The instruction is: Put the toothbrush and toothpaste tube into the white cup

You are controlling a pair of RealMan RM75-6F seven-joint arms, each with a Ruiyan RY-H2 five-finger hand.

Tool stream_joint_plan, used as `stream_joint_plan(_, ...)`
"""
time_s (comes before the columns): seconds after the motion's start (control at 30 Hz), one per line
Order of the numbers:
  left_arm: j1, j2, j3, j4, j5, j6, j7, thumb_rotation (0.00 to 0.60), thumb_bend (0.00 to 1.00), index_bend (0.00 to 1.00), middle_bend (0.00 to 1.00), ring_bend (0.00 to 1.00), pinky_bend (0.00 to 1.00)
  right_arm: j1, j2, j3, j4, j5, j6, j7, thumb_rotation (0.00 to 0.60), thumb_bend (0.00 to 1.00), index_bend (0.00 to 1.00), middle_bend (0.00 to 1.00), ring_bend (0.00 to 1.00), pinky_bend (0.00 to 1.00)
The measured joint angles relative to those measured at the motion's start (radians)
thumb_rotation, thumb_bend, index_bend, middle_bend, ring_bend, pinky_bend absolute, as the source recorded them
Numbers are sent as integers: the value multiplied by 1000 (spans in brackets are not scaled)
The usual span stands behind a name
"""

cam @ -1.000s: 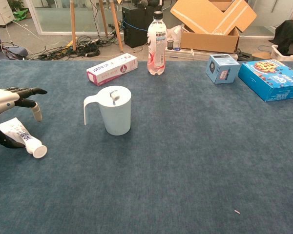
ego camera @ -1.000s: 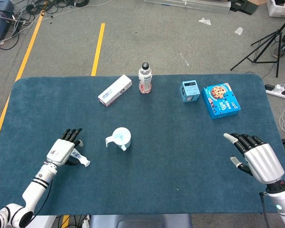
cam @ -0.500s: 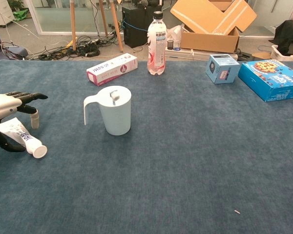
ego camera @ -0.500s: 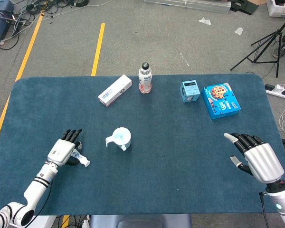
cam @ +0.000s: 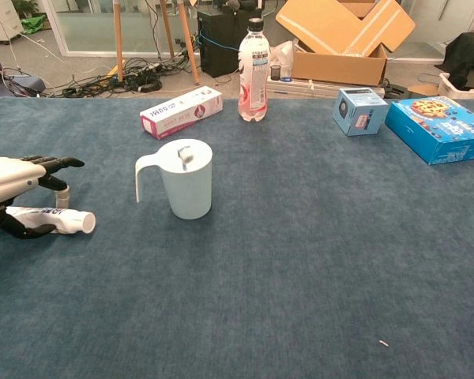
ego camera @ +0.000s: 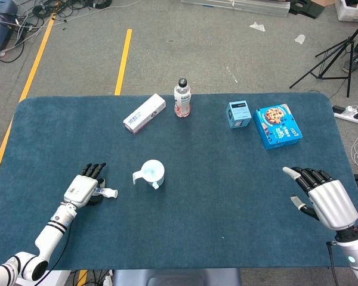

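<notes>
White toothpaste tube [cam: 54, 220] lies flat on bench [cam: 300, 260], left robot hand [cam: 16, 189] curled over it, thumb against its near side, prob. closing to lift. Cup [cam: 186, 179] just beside, something already inside. Right robot hand [ego camera: 322, 193] spread, empty, idle.

Even, bright overhead light; soft faint shadows; both views sharp, no glare, slight edge distortion.
</notes>
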Motion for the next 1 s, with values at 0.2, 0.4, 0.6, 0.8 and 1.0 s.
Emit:
stream_joint_plan(0.2, 1, -2, -8, -6, -26, -10, 18, 600, 432, 537, 0, 0, 0, -3, 1, 0, 3, -1, 5, 5, 600, 203, 248, 322, 342, 466)
stream_joint_plan(0.4, 8, 0, -13, -8, -32, -2, 13, 600, 441, 594, 0, 0, 0, -1, -1, -1, 3, -2, 4, 5, 600, 203, 248, 322, 342, 466)
stream_joint_plan(0.6, 26, 4, -27, -17, -39, 32, -33, 600, 460, 635, 0, 0, 0, -2, 0, 0, 0, -3, 7, 3, 600, 203, 248, 322, 342, 466)
stream_joint_plan(0.8, 69, 36, -61, -65, -67, 92, -125, 600, 461, 641, 0, 0, 0, -1, 2, 0, -8, -7, 6, -3, 600, 203, 248, 322, 342, 466)
stream_joint_plan(1.0, 100, 83, -103, -136, -90, 143, -210, 600, 461, 646, 0, 0, 0, 4, 1, 0, -16, -8, -4, -12, 600, 203, 248, 322, 342, 467)
